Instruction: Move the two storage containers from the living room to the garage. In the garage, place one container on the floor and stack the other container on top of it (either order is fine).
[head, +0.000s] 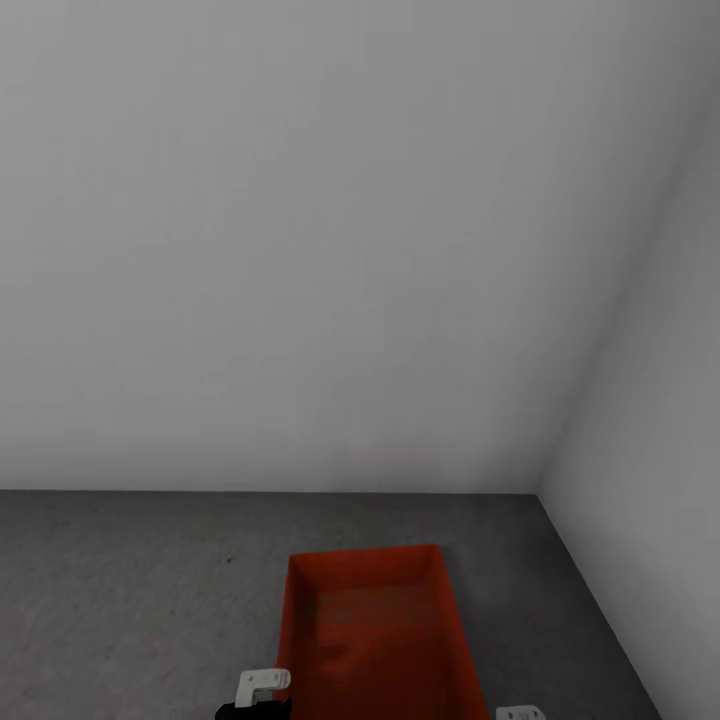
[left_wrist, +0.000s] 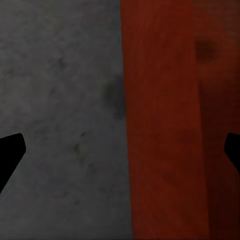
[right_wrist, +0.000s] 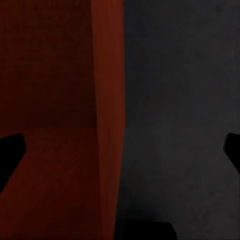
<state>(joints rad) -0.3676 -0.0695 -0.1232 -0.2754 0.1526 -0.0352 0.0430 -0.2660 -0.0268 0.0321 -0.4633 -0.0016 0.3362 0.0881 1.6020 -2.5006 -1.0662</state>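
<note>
**Mia:** What is on the left?

**Ben:** The dark grey floor (head: 120, 600) of the garage, with a pale grey wall (head: 300, 250) behind it. Low down I can see a bit of the left claw (head: 262, 688), just beside the left side of the orange-red box (head: 380, 630).

**Mia:** Is that claw holding the box?

**Ben:** No. Its wrist camera shows the two dark tips far apart. The left claw (left_wrist: 120, 150) hangs over the box's side wall (left_wrist: 165, 125), with one tip over the floor and one over the box.

**Mia:** And in the middle?

**Ben:** The box sits flat on the floor, near the corner of the room. It looks empty.

**Mia:** And on the right?

**Ben:** A tiny bit of the right claw (head: 520, 713) shows by the box's other side. The right claw (right_wrist: 120, 150) is wide apart too, over that side's wall (right_wrist: 107, 125).

**Mia:** So what is done?

**Ben:** I think one box is in place on the garage floor. I see no second box on top, so that part looks still left to do.
</note>
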